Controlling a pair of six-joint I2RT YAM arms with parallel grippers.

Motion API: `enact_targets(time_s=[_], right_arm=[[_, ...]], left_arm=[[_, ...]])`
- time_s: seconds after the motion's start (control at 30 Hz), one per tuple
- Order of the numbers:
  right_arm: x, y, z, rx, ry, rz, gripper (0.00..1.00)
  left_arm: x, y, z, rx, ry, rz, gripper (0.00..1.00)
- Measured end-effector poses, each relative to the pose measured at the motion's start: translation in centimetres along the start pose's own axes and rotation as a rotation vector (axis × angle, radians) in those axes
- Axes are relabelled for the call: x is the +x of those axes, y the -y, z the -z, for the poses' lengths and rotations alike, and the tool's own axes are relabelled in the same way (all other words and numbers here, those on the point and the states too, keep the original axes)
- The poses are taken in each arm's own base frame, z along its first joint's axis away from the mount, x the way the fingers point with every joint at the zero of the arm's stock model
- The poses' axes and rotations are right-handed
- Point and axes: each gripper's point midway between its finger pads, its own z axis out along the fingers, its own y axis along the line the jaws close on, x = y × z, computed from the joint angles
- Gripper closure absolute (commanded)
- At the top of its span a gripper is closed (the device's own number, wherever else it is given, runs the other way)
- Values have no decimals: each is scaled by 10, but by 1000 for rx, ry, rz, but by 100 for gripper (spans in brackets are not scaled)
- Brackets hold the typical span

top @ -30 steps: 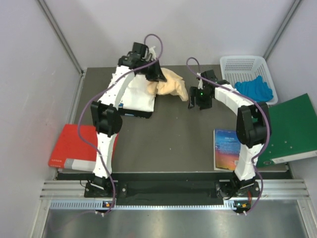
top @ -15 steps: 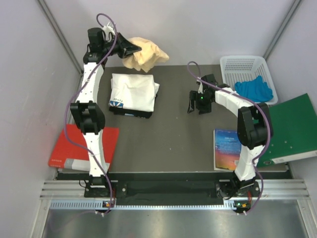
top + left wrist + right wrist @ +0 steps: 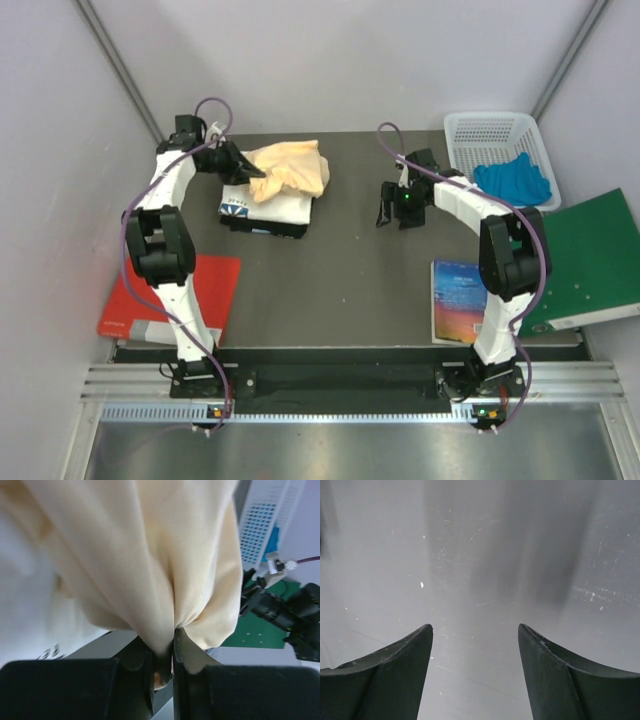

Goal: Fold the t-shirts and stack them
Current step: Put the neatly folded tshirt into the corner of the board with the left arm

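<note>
Left arm: rises from its base to a high elbow above the red folder (image 3: 140, 300), runs on to the far left corner of the table (image 3: 350, 270), then bends at the wrist back toward the right.
Left pincer (image 3: 260, 174): clamped on a bunched fold of the peach shirt (image 3: 292, 167) — the wrist view shows cloth pinched tight between the two fingers.
Peach shirt: crumpled, lying across the far part of the white shirt (image 3: 277, 206).
White shirt: folded flat at the far left of the table, blue print at its near left corner.
Right arm: elbow high beside the book (image 3: 457, 300), forearm reaching away and leftward, wrist tipped down.
Right pincer (image 3: 391, 206): fingers spread, holding nothing — over bare table, well apart from both shirts.
Far right: white basket (image 3: 493, 124) with blue cloth (image 3: 515, 178) inside.
</note>
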Motion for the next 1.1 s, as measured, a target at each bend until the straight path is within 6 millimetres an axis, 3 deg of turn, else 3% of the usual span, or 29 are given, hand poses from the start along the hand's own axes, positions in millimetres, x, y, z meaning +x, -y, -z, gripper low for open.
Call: enact_targets(time_s=[0.1, 0.23, 0.43, 0.6, 0.73, 0.83, 0.87, 0.97, 1.1], right_arm=[[-2, -2, 1, -9, 1, 2, 31], [-15, -10, 5, -34, 25, 18, 31], [-23, -16, 3, -57, 29, 34, 30], [-24, -20, -3, -86, 3, 43, 30], [-49, -38, -5, -146, 24, 59, 31], [-77, -61, -2, -200, 69, 94, 32], [-92, -74, 0, -223, 98, 117, 33], [-118, -109, 8, -292, 157, 172, 34], [-129, -145, 20, -378, 193, 204, 34]], left_arm=[[-2, -23, 18, -116, 8, -21, 100], [-6, -26, 32, -198, 15, -92, 100], [2, -45, 35, -316, -8, -126, 100], [10, -83, 39, -464, -55, -129, 100], [29, -114, 31, -516, -125, -89, 100], [42, -128, 26, -529, -159, -56, 74], [44, -130, 25, -531, -162, -51, 49], [44, -133, 26, -543, -156, -50, 1], [39, -131, 29, -542, -127, -57, 1]])
